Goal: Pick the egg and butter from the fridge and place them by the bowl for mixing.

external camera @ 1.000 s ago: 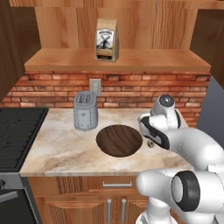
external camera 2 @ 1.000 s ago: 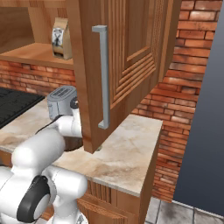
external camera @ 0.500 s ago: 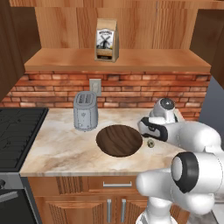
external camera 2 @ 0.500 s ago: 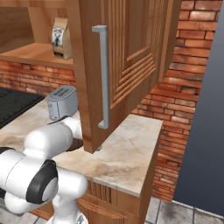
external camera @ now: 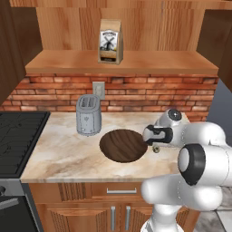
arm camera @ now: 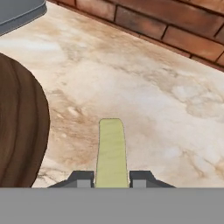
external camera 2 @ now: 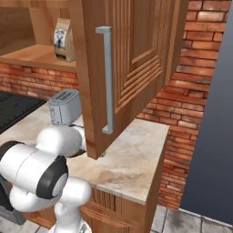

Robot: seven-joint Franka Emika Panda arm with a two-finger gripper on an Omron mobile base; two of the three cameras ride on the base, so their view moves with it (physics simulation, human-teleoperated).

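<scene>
My gripper is shut on the butter, a pale yellow stick that juts forward from between the fingertips, low over the marble counter. From the left base view the gripper hangs just right of the bowl, a wide dark brown wooden dish. The bowl's rim curves along the left of the hand view. The fridge is a dark grey slab at the far right. The egg is on the counter just right of the bowl.
A silver toaster stands behind the bowl to the left. A coffee bag sits on the wooden shelf above. A black stove borders the counter's left. An open cabinet door hangs over the counter's right half. A brick wall backs the counter.
The hand has sunk a little toward the counter beside the bowl, still holding the butter, and the arm's elbow has swung up and right.
</scene>
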